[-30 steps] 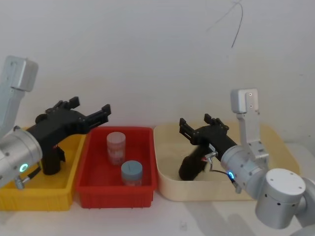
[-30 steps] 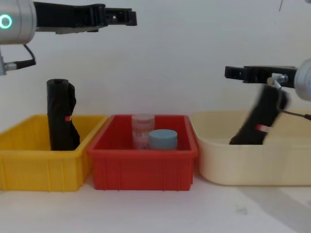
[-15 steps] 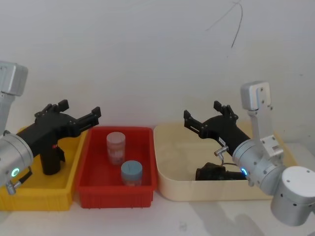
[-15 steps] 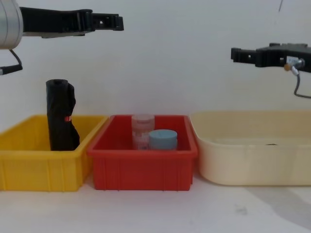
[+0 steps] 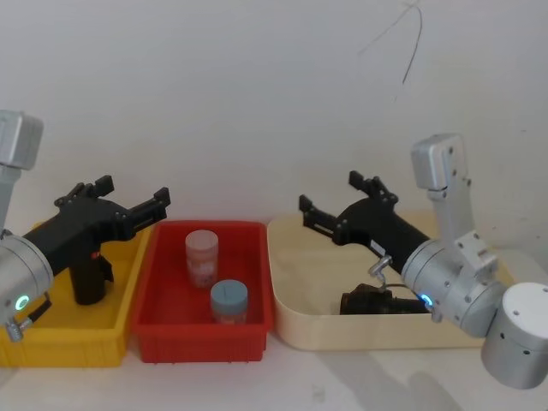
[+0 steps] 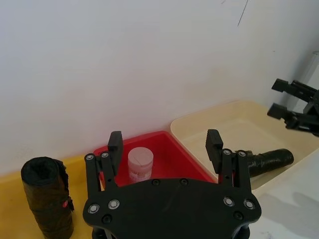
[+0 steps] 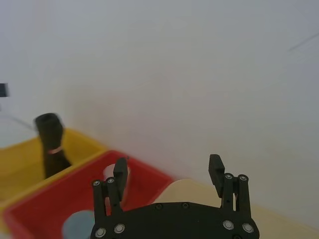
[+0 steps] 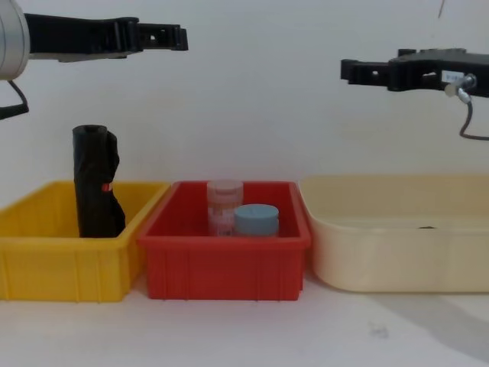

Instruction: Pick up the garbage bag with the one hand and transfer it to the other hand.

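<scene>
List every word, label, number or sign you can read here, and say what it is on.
No text can be read anywhere.
On the kinked black roll: a small red mark, no letters legible.
On the clear jar: a pinkish band, too blurred to read.
On the garbage bag: no label text shows.

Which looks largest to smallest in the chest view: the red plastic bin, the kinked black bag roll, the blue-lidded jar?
1. Red plastic bin
2. Kinked black bag roll
3. Blue-lidded jar, partly hidden by the bin wall, clearly smallest.
</scene>
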